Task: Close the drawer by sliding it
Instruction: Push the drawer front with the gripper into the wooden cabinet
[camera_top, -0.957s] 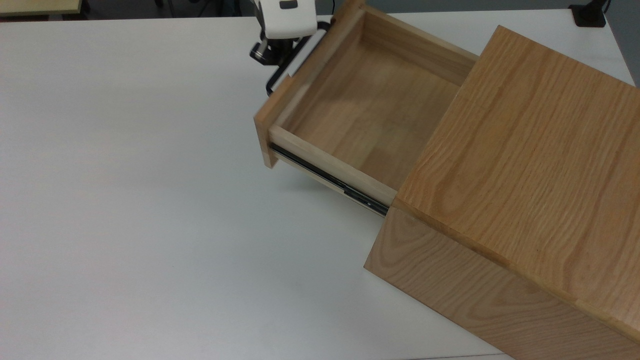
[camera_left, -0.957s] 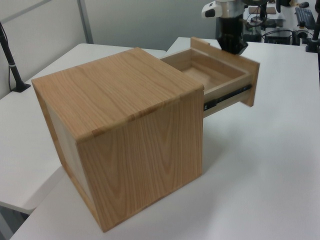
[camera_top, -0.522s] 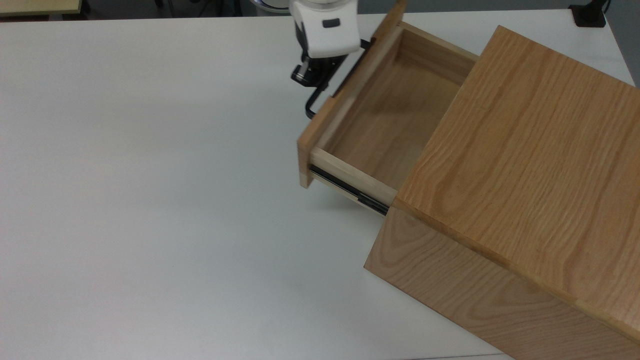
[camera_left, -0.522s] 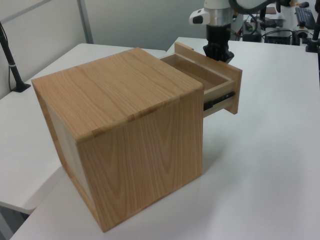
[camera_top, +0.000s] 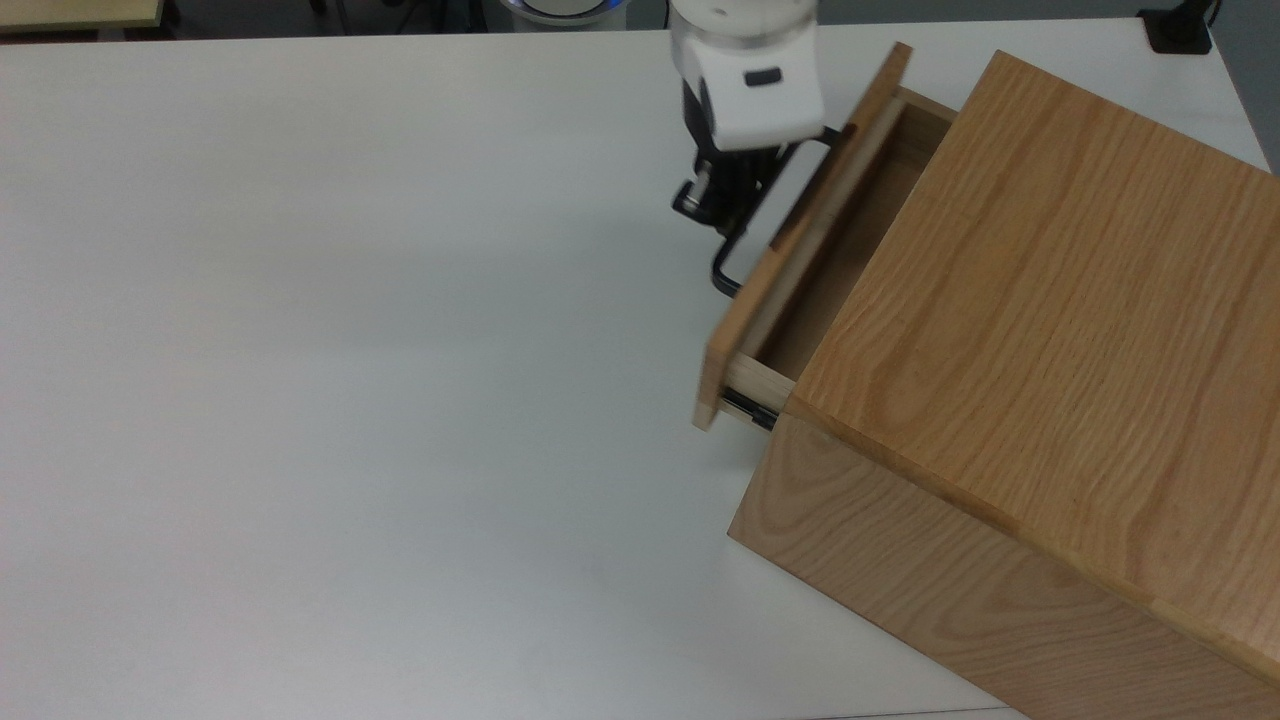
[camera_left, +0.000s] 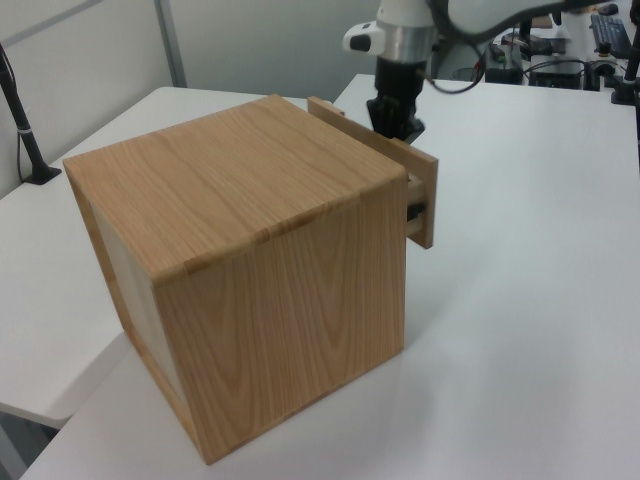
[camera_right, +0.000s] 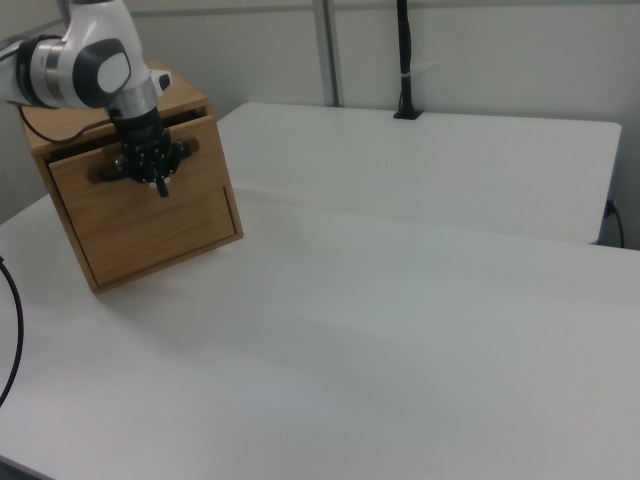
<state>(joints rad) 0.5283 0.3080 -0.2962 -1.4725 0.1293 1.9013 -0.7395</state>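
Note:
The drawer (camera_top: 800, 240) sticks out only a short way from the oak cabinet (camera_top: 1050, 300), its front panel angled across the top view's upper middle. A narrow strip of its inside shows. My gripper (camera_top: 745, 200) hangs at the black bar handle (camera_top: 722, 272), just outside the panel. In the left view the panel (camera_left: 425, 195) stands a small gap off the cabinet (camera_left: 230, 200), with the gripper (camera_left: 395, 120) behind it. In the right view the gripper (camera_right: 152, 170) sits at the middle of the handle (camera_right: 100, 173) on the drawer front (camera_right: 200, 165).
The cabinet stands on a white table (camera_top: 300, 350) with wide bare surface to the top view's left. A black clamp base (camera_top: 1180, 30) sits at the far right corner. A black pole (camera_right: 403, 60) rises at the table's back edge in the right view.
The drawer has slid far into the cabinet, from well open to nearly shut. The gripper moved with the handle toward the cabinet. The cabinet stayed put.

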